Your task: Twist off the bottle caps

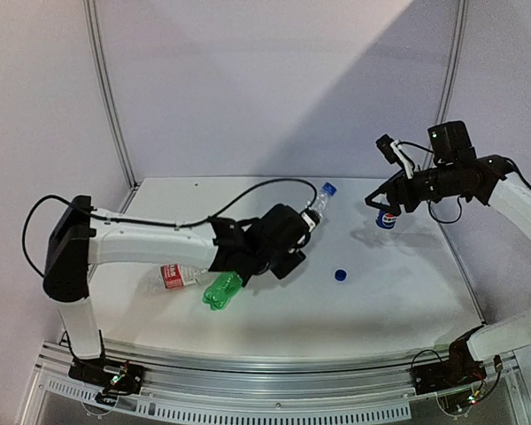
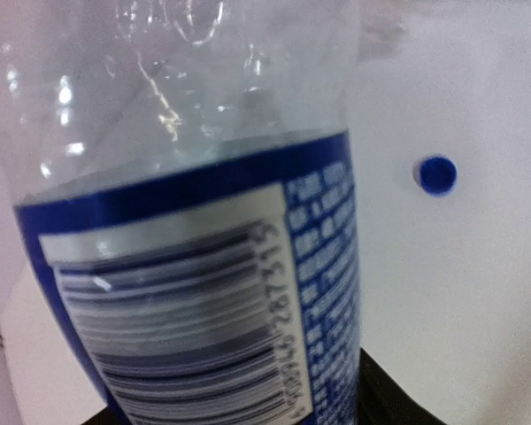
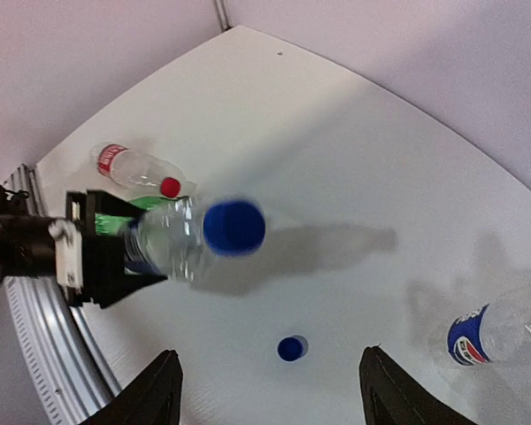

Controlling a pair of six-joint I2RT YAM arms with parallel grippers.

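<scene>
Between the jaws of the left gripper (image 1: pixel 303 223) sits the blue-label bottle (image 1: pixel 319 204), clamped round its labelled body and held clear of the table (image 1: pixel 407 292). Its neck slants up and away from the arm, and its blue cap (image 3: pixel 234 227) is on the neck, well clear of the left jaws. A loose blue cap (image 1: pixel 341 275) lies on the table below and to the near right of this bottle. Out past the bottle's cap end, well apart, hangs the right gripper (image 1: pixel 376 200), fingers (image 3: pixel 155 394) spread wide and holding nothing, with the Pepsi bottle (image 1: pixel 387 220) just under it. Back past the bottle's base end, a green bottle (image 1: pixel 221 290) and a red-label bottle (image 1: pixel 179 275) with its red cap (image 3: pixel 170 187) lie side by side on the table.
</scene>
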